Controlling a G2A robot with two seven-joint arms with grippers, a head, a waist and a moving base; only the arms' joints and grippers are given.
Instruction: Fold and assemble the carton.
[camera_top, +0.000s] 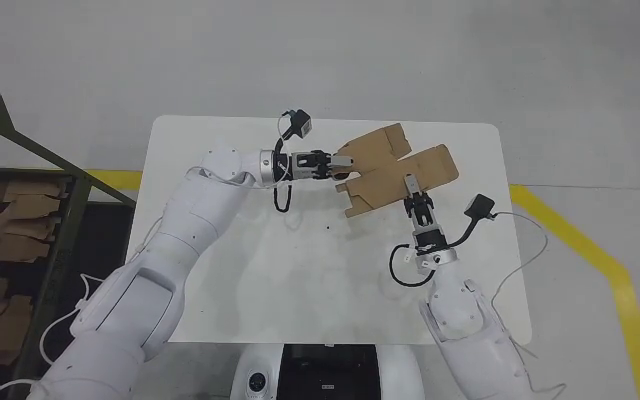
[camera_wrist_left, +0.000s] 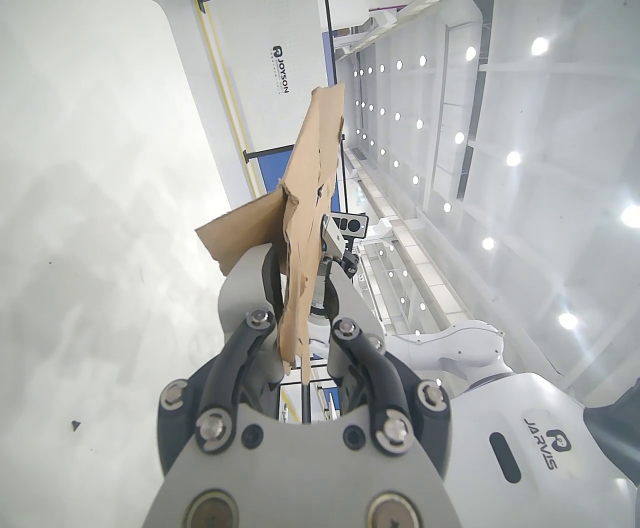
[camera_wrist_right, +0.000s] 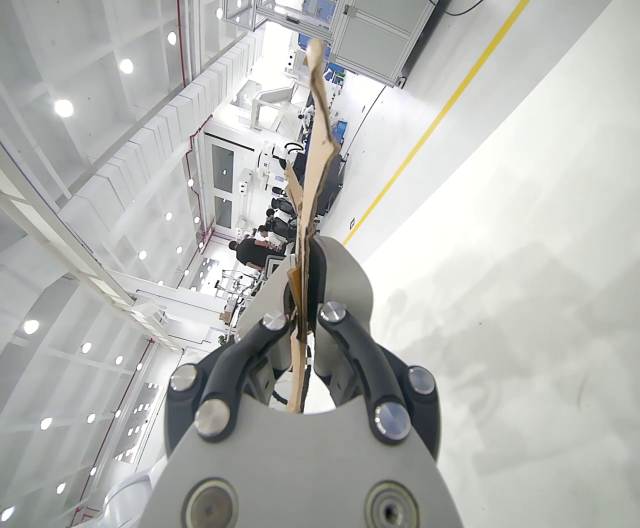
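A flattened brown carton (camera_top: 395, 165) is held over the far side of the white table (camera_top: 230, 290) — pinched from one edge. The left gripper (camera_top: 343, 166) is closing on the carton's left edge, its fingers (camera_wrist_left: 272, 280) around the cardboard. The right gripper (camera_top: 409, 190) grips the near edge, pressed tight on the sheet. Creased flaps jut out beyond both grippers.

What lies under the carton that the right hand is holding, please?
The white table extends beneath the carton, which the right hand grips and the left hand is closing on at its edges; the tabletop directly below it is hidden.
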